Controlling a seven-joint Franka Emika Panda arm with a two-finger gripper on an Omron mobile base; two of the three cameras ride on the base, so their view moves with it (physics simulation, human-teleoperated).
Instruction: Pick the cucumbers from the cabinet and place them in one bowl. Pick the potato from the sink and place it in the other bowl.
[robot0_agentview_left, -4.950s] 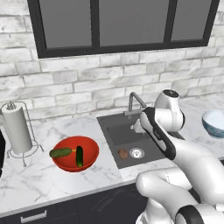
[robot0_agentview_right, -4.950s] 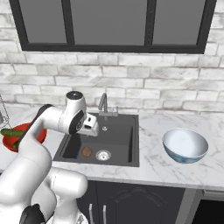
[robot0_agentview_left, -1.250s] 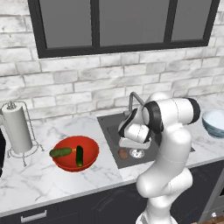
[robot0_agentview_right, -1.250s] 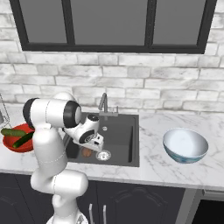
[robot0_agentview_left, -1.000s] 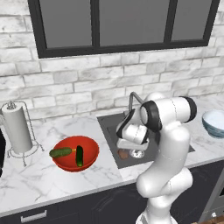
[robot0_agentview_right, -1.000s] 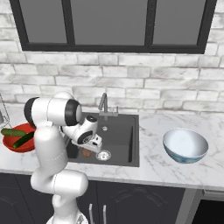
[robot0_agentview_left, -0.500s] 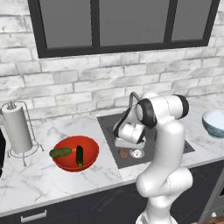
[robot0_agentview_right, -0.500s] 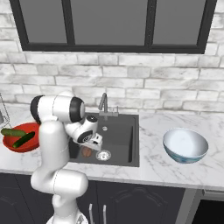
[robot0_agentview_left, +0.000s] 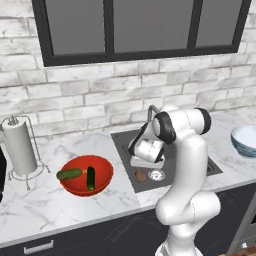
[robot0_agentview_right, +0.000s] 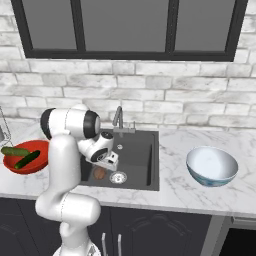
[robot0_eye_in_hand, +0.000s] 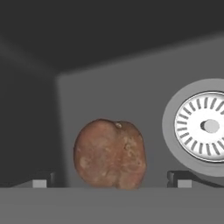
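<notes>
The potato lies on the floor of the sink, just beside the round silver drain and near the basin's front corner, where two dark walls meet behind it. The gripper hangs low inside the sink directly over the potato, its jaws spread wide with one fingertip on each side of the brown lump and not touching it; nothing is held. In the base views the white arm bends down over the sink's front rim, and the hand covers part of the basin, so that the potato peeks out under it next to the drain.

The curved faucet stands at the back edge of the sink, behind the hand. On the marble counter to one side of the sink sits the red bowl with both cucumbers lying in it, apart from each other. Beyond that bowl, farther from the sink, a paper towel roll stands upright in a wire holder. On the opposite side of the sink rests the pale blue bowl, well apart from the basin.
</notes>
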